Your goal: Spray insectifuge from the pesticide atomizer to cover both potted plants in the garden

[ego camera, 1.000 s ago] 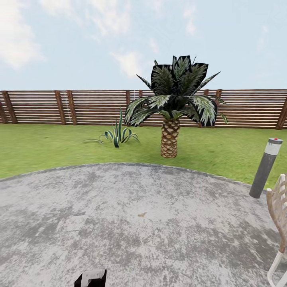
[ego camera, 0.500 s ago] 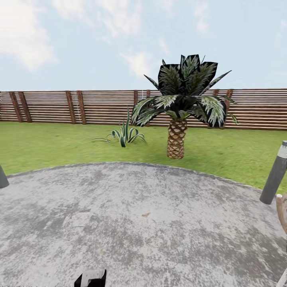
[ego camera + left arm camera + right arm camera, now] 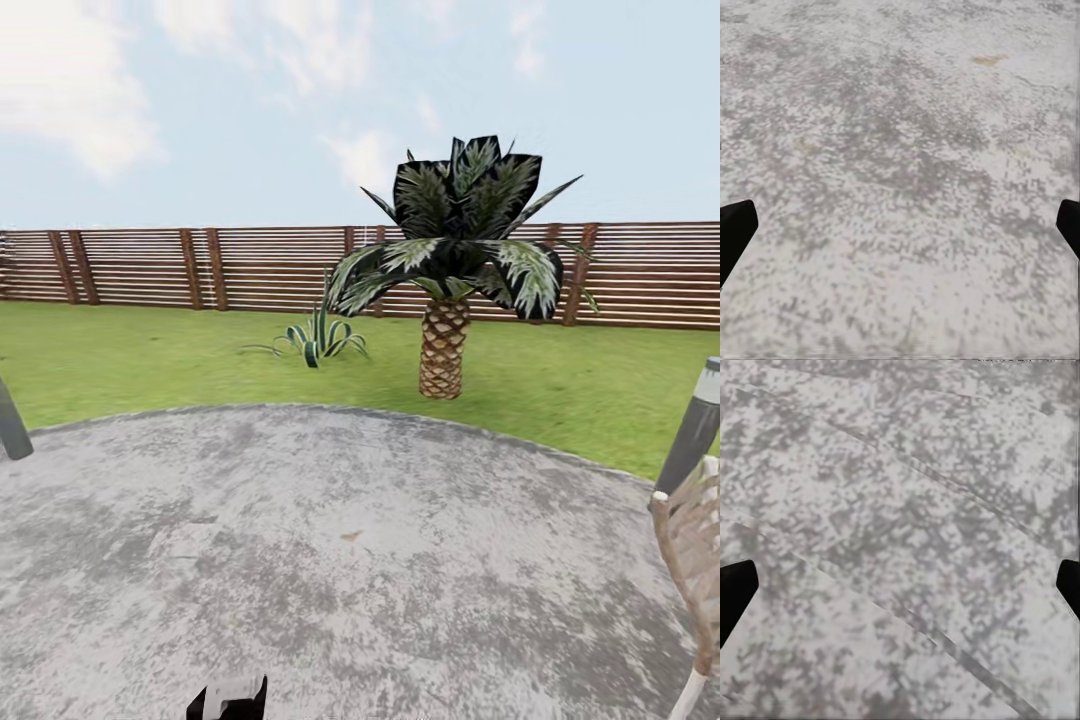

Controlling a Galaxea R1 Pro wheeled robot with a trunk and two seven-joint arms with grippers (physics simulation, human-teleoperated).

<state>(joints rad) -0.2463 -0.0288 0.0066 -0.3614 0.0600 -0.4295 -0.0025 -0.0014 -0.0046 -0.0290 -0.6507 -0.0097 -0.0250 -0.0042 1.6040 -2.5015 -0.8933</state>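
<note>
The garden lies ahead in the head view: a round grey paved patio (image 3: 330, 540), green lawn (image 3: 150, 360) and a brown slatted fence (image 3: 130, 265). The pesticide atomizer and the potted plants are out of view. My left gripper (image 3: 900, 229) hangs open over the bare paving, its dark fingertips (image 3: 733, 229) far apart at the picture's edges with nothing between them. My right gripper (image 3: 900, 589) is also open over the paving slabs, its fingertips (image 3: 735, 589) wide apart and empty.
A scaly-trunked palm (image 3: 443, 350) stands on the lawn just past the patio edge, with a potless striped spiky plant (image 3: 318, 340) to its left. A grey bollard light (image 3: 692, 430) and a wicker chair (image 3: 690, 540) are at the right; another dark post (image 3: 12, 425) is at the left.
The camera has turned, so the whole view has shifted to the right. A dark post has come in at the left edge. The grippers' state cannot be compared.
</note>
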